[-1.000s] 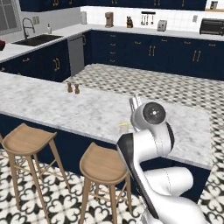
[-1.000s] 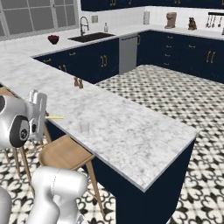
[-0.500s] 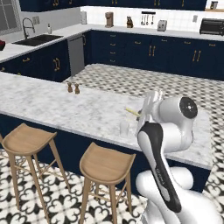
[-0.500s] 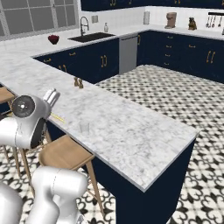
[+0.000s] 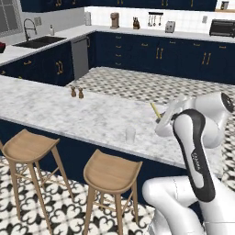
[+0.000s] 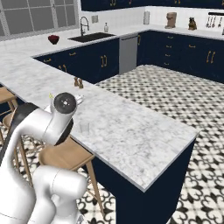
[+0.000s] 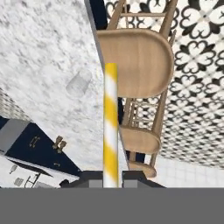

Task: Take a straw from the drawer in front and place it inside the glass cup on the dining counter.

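**Straw in hand, over the tabletop**

The hand [image 7: 111, 180] is pinching the straw [image 7: 110, 127], yellow and white striped, up above the marble tabletop [image 5: 69, 114]. The cup [image 5: 131, 134] stands near the stool-side edge, well apart from the straw tip.

Kitchen, rendered. Floor [image 5: 137, 85]: black-and-white patterned tile. Cabinets [image 5: 183, 59]: dark navy with small brass handles, running along the far wall and the left side under a pale marble worktop [image 6: 26, 61]. Sink [image 6: 92, 37] with a tall dark tap. Dishwasher [image 6: 128, 53]: grey front. Window [image 6: 39, 17]: large, grey-framed panes. Wooden stools [image 5: 110, 172]: round seats, standing on the tile. Toaster oven [image 5: 222, 28] on the far worktop.
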Available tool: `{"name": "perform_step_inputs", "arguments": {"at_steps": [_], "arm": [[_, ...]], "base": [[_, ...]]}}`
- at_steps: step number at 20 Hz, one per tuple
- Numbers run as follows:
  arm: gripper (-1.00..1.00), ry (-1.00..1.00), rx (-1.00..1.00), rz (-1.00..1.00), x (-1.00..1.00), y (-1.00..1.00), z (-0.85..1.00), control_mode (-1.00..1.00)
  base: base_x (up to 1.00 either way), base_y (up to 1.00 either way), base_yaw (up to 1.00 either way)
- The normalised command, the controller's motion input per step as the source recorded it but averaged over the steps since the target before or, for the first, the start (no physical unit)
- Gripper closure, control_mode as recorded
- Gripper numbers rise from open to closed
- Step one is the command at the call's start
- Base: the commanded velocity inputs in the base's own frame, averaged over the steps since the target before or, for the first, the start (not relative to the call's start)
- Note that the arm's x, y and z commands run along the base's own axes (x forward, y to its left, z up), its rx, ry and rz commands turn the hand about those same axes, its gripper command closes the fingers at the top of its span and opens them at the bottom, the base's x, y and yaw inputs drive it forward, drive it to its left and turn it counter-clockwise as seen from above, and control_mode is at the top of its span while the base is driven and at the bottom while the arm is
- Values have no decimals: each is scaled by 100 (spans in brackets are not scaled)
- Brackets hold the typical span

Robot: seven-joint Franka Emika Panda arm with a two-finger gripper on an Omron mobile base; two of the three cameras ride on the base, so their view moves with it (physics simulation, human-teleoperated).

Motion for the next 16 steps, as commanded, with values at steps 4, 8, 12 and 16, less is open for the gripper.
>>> {"name": "perform_step_inputs", "arguments": {"at_steps": [4,8,12,16], "arm": [[100,29,24,0,10,-43,0,-100],[100,36,23,1,19,-15,0,-100],[100,12,26,19,24,-18,0,-100],[100,-2,27,27,36,-16,-3,-100]], "base": [[0,0,0],[0,0,0],[0,0,0],[0,0,0]]}}
